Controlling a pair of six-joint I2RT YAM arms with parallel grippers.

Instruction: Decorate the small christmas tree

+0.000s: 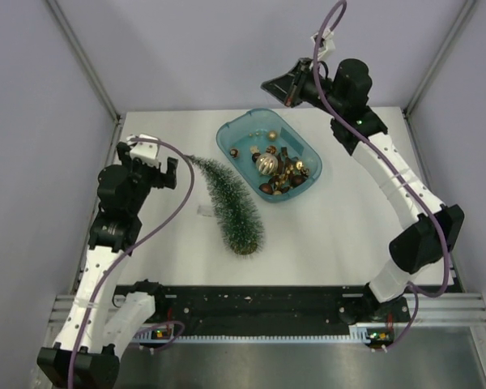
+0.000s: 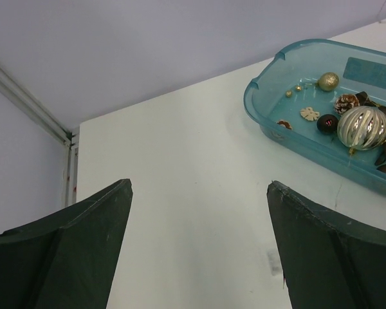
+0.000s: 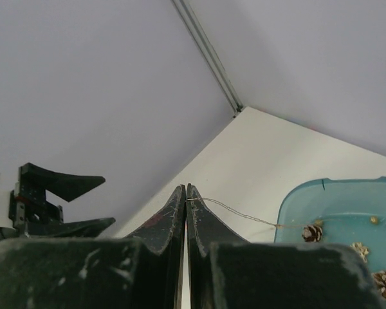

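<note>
The small christmas tree (image 1: 231, 204) stands upright on the white table, its tip up. My left gripper (image 1: 167, 173) hovers just left of the tip, open; in the left wrist view my left gripper (image 2: 199, 187) has only bare table between its fingers, and the tree is out of that view. My right gripper (image 1: 277, 86) is raised over the back rim of the teal tray (image 1: 227, 139). It is shut on a thin gold thread (image 3: 238, 212) that runs to a small pine cone (image 3: 312, 233) at the tray.
The tray (image 2: 257, 106) holds several ornaments, among them a ribbed silver-gold ball (image 2: 363, 127), a small gold ball (image 2: 328, 81) and a dark ball (image 2: 327, 123). A small grey mark (image 1: 204, 211) sits on the table beside the tree. Walls enclose the table.
</note>
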